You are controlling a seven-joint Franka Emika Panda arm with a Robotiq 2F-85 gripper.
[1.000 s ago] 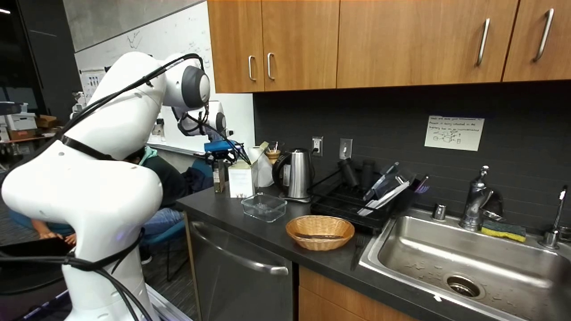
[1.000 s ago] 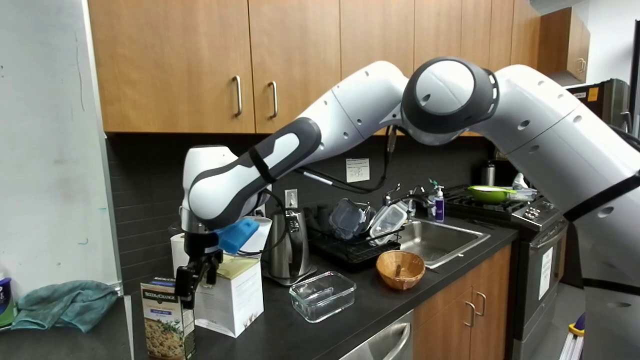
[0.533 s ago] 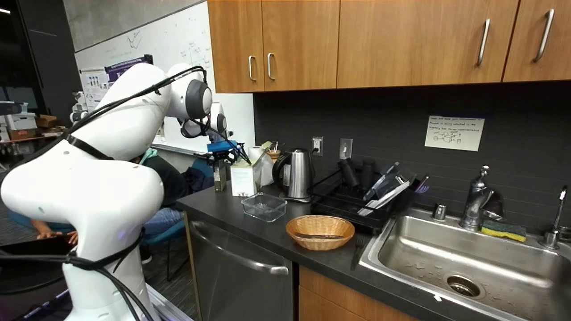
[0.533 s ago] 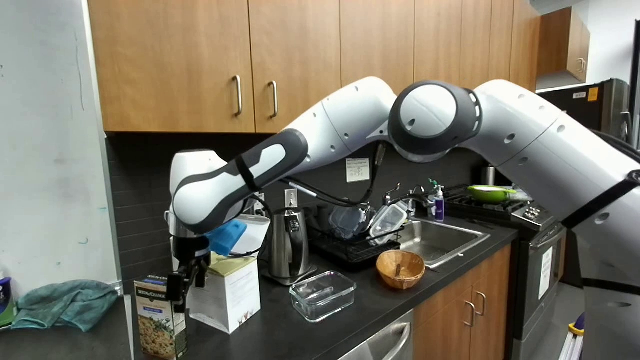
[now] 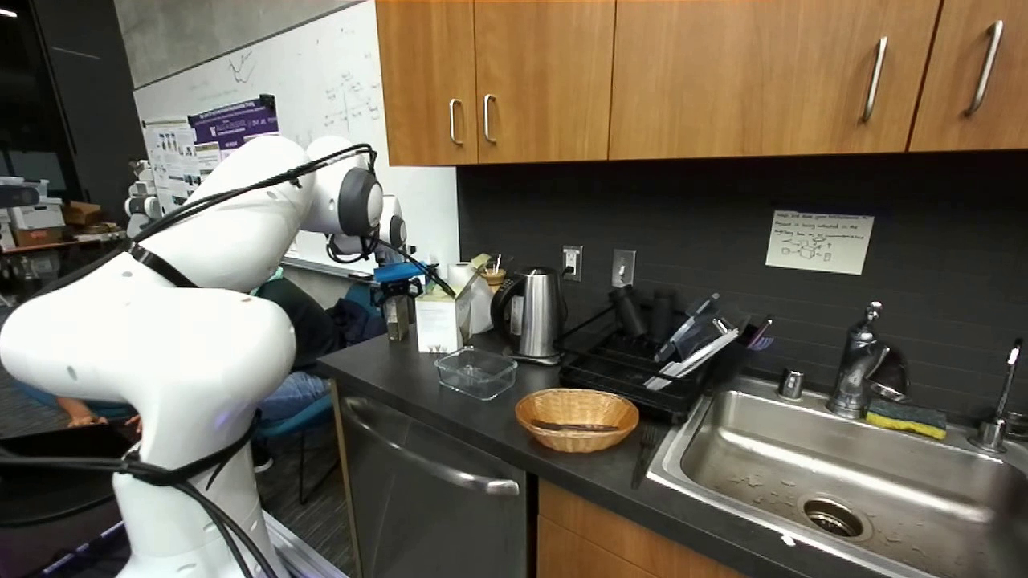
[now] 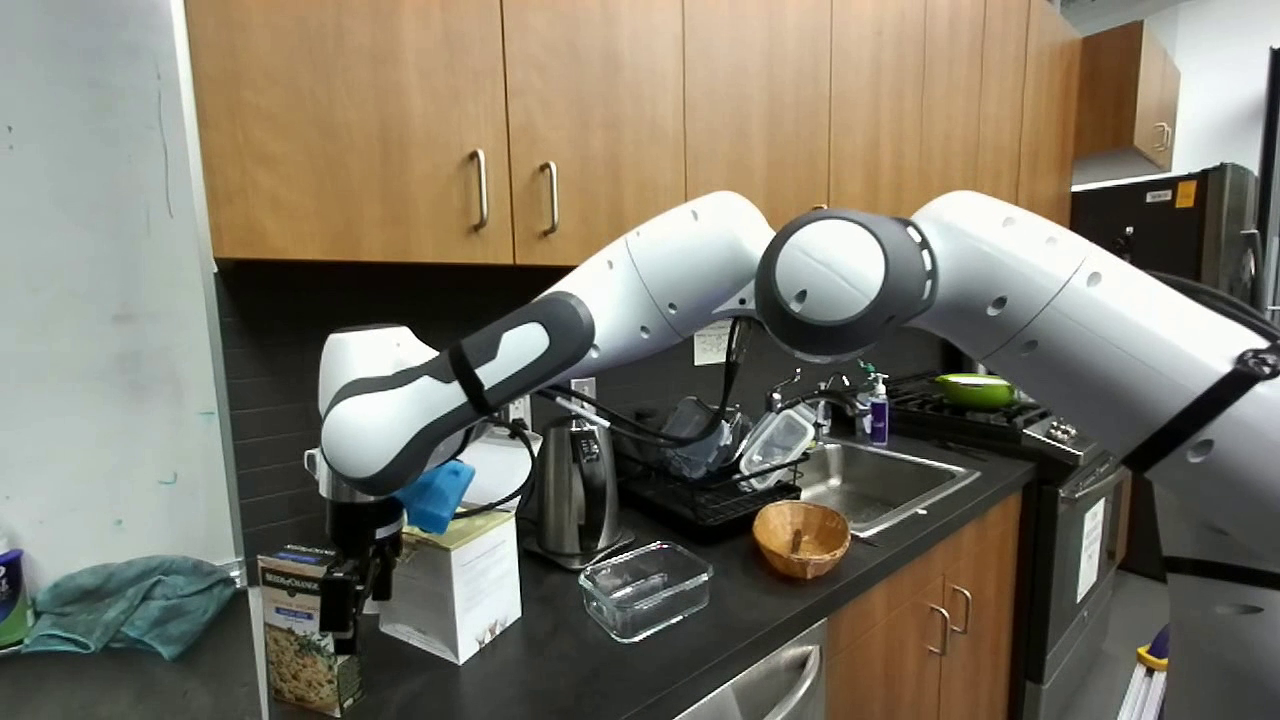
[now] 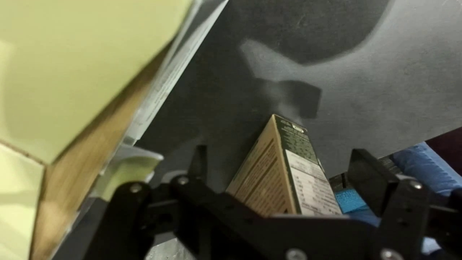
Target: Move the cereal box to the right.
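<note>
A glass dish (image 6: 664, 609) stands near a wicker basket (image 5: 577, 441) and a steel kettle (image 5: 543, 315).

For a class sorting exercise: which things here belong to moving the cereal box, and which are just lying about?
Belongs to the job:
Seeds of Change box
hand

Just lying about:
white box
electric kettle
rectangular glass container
wicker basket
dish rack

In an exterior view, SEEDS of CHANGE can be read on the upright tan dark-banded cardboard box (image 6: 288, 640), seen between the jaws in the wrist view, its side print blurred there. In an exterior view, well right of the jaws, the white handwritten paper note (image 5: 819, 242) and, up and left, the purple rectangular poster (image 5: 233, 124) carry lettering too small to read.
</note>
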